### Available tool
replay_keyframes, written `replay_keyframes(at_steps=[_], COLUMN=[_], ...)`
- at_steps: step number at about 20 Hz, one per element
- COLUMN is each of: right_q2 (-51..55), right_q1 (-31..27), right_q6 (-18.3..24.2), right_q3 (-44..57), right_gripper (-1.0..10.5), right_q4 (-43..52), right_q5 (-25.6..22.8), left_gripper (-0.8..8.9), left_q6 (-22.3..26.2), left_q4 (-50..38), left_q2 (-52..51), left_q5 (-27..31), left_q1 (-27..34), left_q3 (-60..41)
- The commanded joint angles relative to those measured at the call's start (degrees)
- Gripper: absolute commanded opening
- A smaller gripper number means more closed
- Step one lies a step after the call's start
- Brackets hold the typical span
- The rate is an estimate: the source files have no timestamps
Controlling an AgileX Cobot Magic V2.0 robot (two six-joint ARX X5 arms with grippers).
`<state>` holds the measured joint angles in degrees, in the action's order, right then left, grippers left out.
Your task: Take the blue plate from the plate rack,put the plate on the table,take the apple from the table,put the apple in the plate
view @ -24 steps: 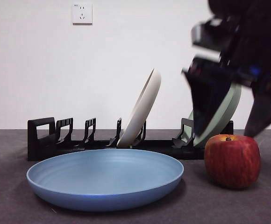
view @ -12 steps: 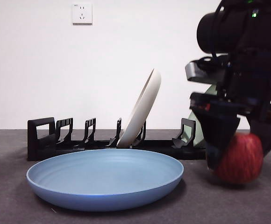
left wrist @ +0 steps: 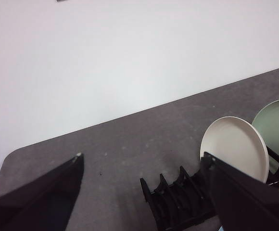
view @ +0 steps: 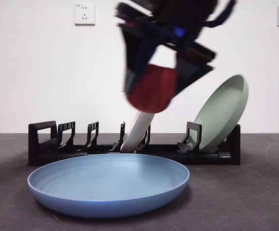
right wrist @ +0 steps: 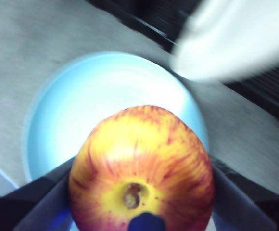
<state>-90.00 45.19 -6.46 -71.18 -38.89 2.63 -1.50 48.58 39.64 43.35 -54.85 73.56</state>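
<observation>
1. Now the apple (view: 151, 89) is aloft, clamped between the jaws of the right gripper (view: 159, 84), high above the plate (view: 108, 184) and blurred in the front view.
2. Seen from the right wrist, the apple (right wrist: 140, 168) hangs over the near part of the plate (right wrist: 82, 110), stem end toward the camera.
3. Below, the plate lies flat on the surface (view: 255, 202), just in front of the rack (view: 130, 149).
4. Behind it, the rack holds a white plate (view: 138, 132) and a green plate (view: 222, 111), both leaning.
5. Meanwhile the left gripper (left wrist: 144, 166) waits off to the left with jaws apart, holding nothing.
6. My reading: the carry to the plate is in hand; next comes a descent over its middle, then release low enough that the apple does not roll out.
</observation>
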Motion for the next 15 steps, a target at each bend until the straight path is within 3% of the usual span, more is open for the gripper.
replay_keyframes(at_steps=[1, 11, 12, 15], right_q2=[-4.7, -18.9, -18.9, -18.6], right_q1=[1.5, 4.2, 4.2, 4.5], right_q6=[-0.5, -0.5, -0.5, -0.5], right_q3=[-1.9, -4.2, -4.2, -4.2], right_gripper=[-0.1, 0.2, 0.9, 4.5], right_q4=[0.3, 0.2, 0.3, 0.0], right_q5=[0.0, 0.0, 0.0, 0.0], left_gripper=[4.08, 4.08, 4.08, 4.08], left_q6=[0.2, -0.5, -0.8, -2.0], left_q4=[0.6, 4.7, 5.3, 7.0], left_q2=[-0.1, -0.1, -0.1, -0.1], left_q5=[0.3, 0.2, 0.2, 0.2], left_q1=[0.2, 0.2, 0.2, 0.2], left_q3=[-0.2, -0.2, -0.2, -0.2])
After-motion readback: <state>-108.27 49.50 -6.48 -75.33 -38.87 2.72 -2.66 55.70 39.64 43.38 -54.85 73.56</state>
